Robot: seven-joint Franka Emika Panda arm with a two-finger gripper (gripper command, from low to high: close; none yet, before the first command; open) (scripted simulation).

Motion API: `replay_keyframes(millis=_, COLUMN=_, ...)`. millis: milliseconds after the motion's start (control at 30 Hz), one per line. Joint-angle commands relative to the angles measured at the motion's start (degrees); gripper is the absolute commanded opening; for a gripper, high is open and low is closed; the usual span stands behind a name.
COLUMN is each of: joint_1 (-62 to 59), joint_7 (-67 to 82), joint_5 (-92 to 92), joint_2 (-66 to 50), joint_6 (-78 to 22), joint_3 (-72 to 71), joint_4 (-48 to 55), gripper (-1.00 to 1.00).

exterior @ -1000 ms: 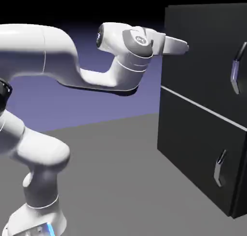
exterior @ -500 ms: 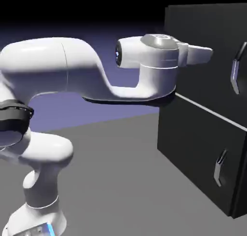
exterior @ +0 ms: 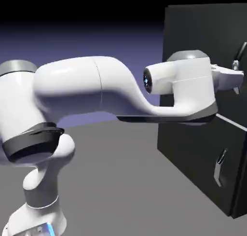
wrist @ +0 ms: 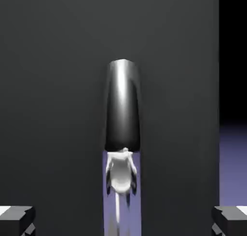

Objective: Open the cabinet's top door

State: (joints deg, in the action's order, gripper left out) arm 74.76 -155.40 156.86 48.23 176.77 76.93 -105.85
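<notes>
The top door faces the gripper, whose fingers stand wide apart with its handle centred between them, just ahead. The door's right edge shows in the hand view, open backdrop beyond. The cabinet stays shut.

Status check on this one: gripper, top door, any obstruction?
Gripper open, fingertips wide, lined up on the top door's handle, not yet closed on it. Top door looks shut. Nothing in the way.

no readable text, no labels, no brands, no numbers, no signs anywhere
</notes>
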Motion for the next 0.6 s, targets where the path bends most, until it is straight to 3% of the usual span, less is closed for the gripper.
replay_keyframes(millis=0, joint_1=1.95, joint_7=0.13, joint_5=-0.06, joint_2=-0.32, joint_6=-0.02, joint_3=1.29, joint_4=1.48, gripper=0.0)
replay_keyframes(millis=33, joint_1=3.08, joint_7=0.2, joint_5=-0.1, joint_2=-0.5, joint_6=-0.03, joint_3=2.05, joint_4=2.34, gripper=0.0)
replay_keyframes(millis=67, joint_1=3.08, joint_7=0.2, joint_5=-0.1, joint_2=-0.5, joint_6=-0.03, joint_3=2.05, joint_4=2.34, gripper=-1.0)
replay_keyframes(millis=567, joint_1=-25.99, joint_7=-0.36, joint_5=-8.72, joint_2=-1.36, joint_6=-13.34, joint_3=-19.56, joint_4=-21.44, gripper=-1.0)
